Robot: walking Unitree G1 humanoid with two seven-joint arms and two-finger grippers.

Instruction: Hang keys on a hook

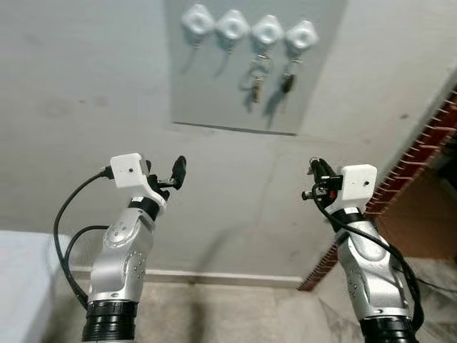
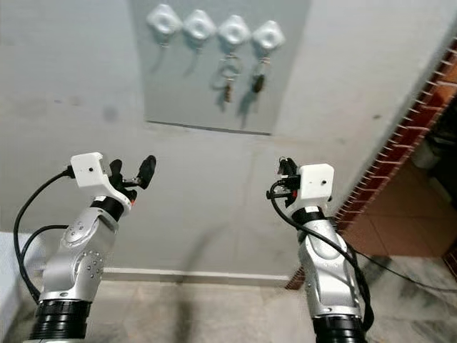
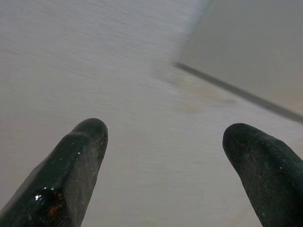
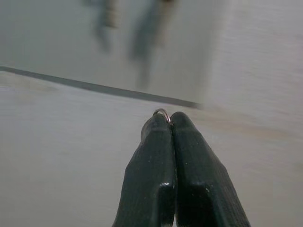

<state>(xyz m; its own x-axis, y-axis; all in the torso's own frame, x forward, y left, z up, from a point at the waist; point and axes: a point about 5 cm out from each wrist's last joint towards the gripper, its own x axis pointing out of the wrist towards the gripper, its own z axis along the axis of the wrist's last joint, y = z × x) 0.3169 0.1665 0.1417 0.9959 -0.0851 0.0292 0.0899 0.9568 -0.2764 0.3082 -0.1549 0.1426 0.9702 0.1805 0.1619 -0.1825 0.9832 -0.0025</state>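
Both head cameras look forward and down at a grey wall (image 1: 86,107), sharing the board (image 1: 214,93) at 12 o'clock. Each wrist camera looks along its tool, close to that wall, catching the board's lower edge.

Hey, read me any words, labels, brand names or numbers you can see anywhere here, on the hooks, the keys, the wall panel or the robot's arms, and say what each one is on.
There is no readable text.
The four white hooks and the grey panel are unmarked.
The two hanging key sets are too small to show any stamping.
The white wrist housings behind the left gripper and right gripper carry no lettering.
The key ring is plain.
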